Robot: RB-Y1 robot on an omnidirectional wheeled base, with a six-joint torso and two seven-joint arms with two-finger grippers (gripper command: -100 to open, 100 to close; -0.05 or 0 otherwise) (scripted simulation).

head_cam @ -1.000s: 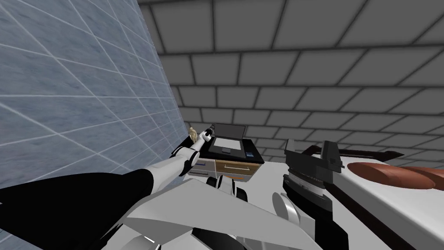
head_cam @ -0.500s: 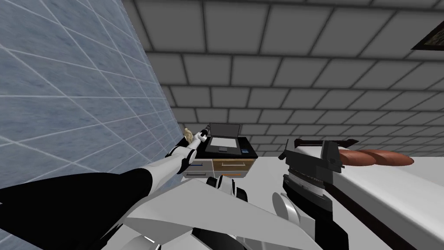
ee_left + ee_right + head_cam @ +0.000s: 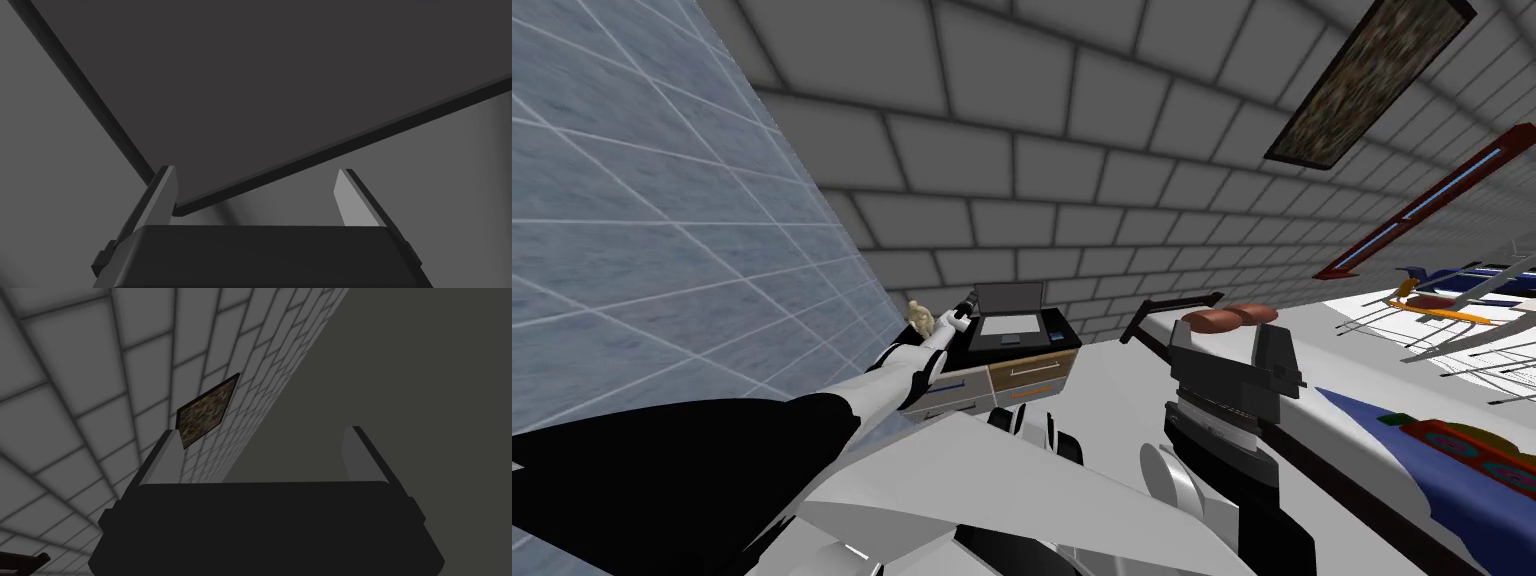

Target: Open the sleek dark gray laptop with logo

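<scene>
No legible text, brand, number or sign anywhere. On the dark grey laptop (image 3: 1009, 318), open on the black-topped drawer cabinet (image 3: 1032, 372), marks too small to read. Flat dark lid (image 3: 300, 75) plain up close. Framed speckled picture (image 3: 1362, 85) on the grey brick wall (image 3: 1072, 120): mottled pattern, no words.

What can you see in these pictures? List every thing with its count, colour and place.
laptop: one, dark grey, lid raised, on the cabinet.
cabinet: one, black top, brown and grey drawers, by the tiled wall.
figurine: one, beige, beside the laptop.
cushions: two, brown, right of the cabinet.
picture: one, mottled brown, dark frame, on the wall.
left tool: one, grey fingers, open, at the laptop lid's corner.
right tool: one, grey fingers, open, away from the laptop.
</scene>
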